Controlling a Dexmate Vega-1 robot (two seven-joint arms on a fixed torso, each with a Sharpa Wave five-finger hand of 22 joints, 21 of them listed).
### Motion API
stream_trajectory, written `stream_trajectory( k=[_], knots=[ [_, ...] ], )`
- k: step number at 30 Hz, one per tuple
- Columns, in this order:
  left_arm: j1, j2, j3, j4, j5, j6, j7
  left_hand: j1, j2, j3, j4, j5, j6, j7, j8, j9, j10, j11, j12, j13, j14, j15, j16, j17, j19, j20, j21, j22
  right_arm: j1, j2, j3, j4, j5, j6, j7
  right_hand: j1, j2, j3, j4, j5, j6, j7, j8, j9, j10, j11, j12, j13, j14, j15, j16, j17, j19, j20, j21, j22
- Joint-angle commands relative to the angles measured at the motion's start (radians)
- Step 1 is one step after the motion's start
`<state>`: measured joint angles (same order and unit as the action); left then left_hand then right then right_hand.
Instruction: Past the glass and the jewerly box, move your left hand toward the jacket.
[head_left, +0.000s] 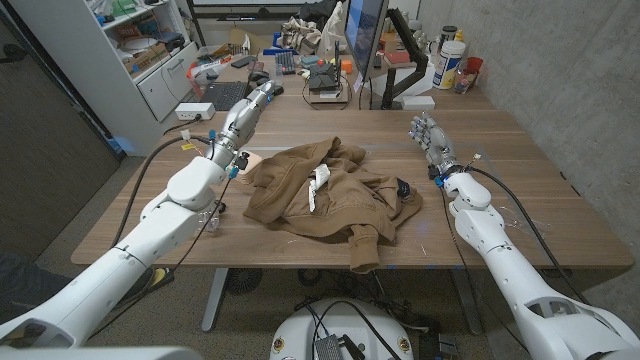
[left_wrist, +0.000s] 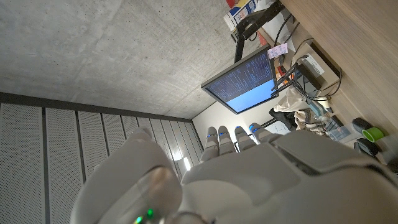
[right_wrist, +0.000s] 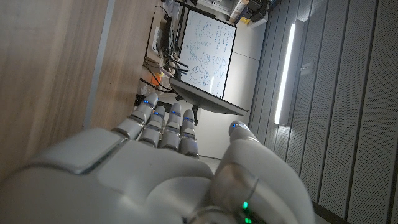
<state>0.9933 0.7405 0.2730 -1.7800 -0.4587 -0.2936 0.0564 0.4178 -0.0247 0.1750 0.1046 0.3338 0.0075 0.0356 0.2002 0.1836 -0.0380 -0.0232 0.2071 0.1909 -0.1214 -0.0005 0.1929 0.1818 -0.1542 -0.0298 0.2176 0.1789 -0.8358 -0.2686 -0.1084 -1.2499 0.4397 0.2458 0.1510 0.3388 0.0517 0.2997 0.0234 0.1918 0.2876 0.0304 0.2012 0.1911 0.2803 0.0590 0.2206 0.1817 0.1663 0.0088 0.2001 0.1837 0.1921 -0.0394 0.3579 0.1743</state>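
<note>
The left hand (head_left: 258, 101) hangs empty, fingers straight, beyond the brown jacket (head_left: 330, 190). The right hand (head_left: 428, 135) waits open too.

glass (head_left: 213, 221): small and clear beside the left forearm, its outline hard to make out
jewerly box (head_left: 402, 187): mostly under the jacket (head_left: 330, 190); only a pale pink corner shows
left hand (head_left: 258, 102): fingers too small to read; palm side hidden
</note>
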Motion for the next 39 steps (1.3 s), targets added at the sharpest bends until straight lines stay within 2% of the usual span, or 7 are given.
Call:
stream_trajectory(
  k=[1,10,16,28,36,39],
  knots=[
    [0.037,0.038,-0.027,-0.054,0.03,0.01,0.017,0.016,0.002,0.003,-0.005,0.004,0.007,-0.002,0.008,0.004,0.006,0.001,0.005,0.001,0.005,-0.002,-0.003,0.001,-0.003,0.009,-0.003,0.004,-0.01,-0.004,-0.004,-0.016,0.002,-0.004,-0.009,0.002,0.007,0.001,-0.005,0.0,0.013,0.001,0.001,0.0,0.012,0.002,-0.001,0.003,0.011,0.001,-0.003,0.003,0.009,-0.012,-0.002,0.006],
    [0.053,0.061,-0.046,-0.084,0.053,0.022,0.027,0.02,0.004,0.003,-0.007,0.003,0.01,-0.003,0.008,0.005,0.009,0.002,0.005,0.001,0.006,-0.003,-0.003,0.001,-0.004,0.011,-0.004,0.004,-0.012,-0.007,-0.007,-0.021,0.002,-0.004,-0.011,0.002,0.008,0.001,-0.006,0.0,0.013,0.001,0.0,0.0,0.013,0.001,-0.002,0.003,0.013,-0.001,-0.004,0.003,0.01,-0.012,-0.005,0.006],
    [0.055,0.083,-0.051,-0.113,0.108,0.062,0.057,0.023,0.005,0.003,-0.009,0.003,0.013,-0.004,0.009,0.005,0.009,0.001,0.005,0.001,0.005,-0.002,-0.003,0.001,-0.005,0.012,-0.005,0.004,-0.012,-0.006,-0.005,-0.019,0.005,0.001,-0.012,0.001,0.009,0.0,-0.006,0.0,0.013,0.001,0.0,0.0,0.014,0.002,-0.001,0.003,0.016,-0.001,-0.003,0.003,0.011,-0.011,-0.006,0.006],
    [0.035,0.1,-0.036,-0.139,0.176,0.121,0.08,0.031,0.009,0.003,-0.013,0.003,0.014,-0.005,0.007,0.005,0.008,0.002,0.003,0.001,0.009,-0.002,-0.003,0.001,-0.016,0.014,-0.01,0.004,-0.014,-0.005,-0.001,-0.013,0.01,0.01,-0.016,0.001,0.009,0.0,-0.008,-0.001,0.015,-0.001,0.0,0.0,0.017,0.001,-0.001,0.003,0.017,-0.001,-0.004,0.003,0.013,-0.01,-0.009,0.006],
    [0.017,0.111,-0.025,-0.143,0.203,0.149,0.078,0.038,0.012,0.004,-0.016,0.003,0.015,-0.005,0.007,0.005,0.01,0.017,0.003,0.001,0.012,0.005,-0.002,0.001,-0.01,0.009,-0.008,0.005,-0.012,-0.004,-0.002,-0.015,0.007,0.01,-0.022,0.0,0.009,-0.001,-0.008,-0.001,0.015,-0.001,-0.001,0.0,0.018,0.001,-0.001,0.003,0.017,-0.002,-0.005,0.003,0.013,-0.01,-0.011,0.006],
    [0.012,0.113,-0.021,-0.142,0.206,0.153,0.074,0.041,0.013,0.005,-0.018,0.002,0.017,-0.007,0.007,0.005,0.01,0.013,0.003,0.001,0.012,0.006,-0.003,0.001,-0.012,0.008,-0.009,0.005,-0.009,-0.002,-0.003,-0.011,0.008,0.01,-0.022,0.0,0.009,-0.001,-0.009,-0.001,0.016,-0.001,0.0,0.0,0.02,0.0,-0.001,0.003,0.02,-0.004,-0.004,0.003,0.014,-0.01,-0.012,0.006]
  ],
)
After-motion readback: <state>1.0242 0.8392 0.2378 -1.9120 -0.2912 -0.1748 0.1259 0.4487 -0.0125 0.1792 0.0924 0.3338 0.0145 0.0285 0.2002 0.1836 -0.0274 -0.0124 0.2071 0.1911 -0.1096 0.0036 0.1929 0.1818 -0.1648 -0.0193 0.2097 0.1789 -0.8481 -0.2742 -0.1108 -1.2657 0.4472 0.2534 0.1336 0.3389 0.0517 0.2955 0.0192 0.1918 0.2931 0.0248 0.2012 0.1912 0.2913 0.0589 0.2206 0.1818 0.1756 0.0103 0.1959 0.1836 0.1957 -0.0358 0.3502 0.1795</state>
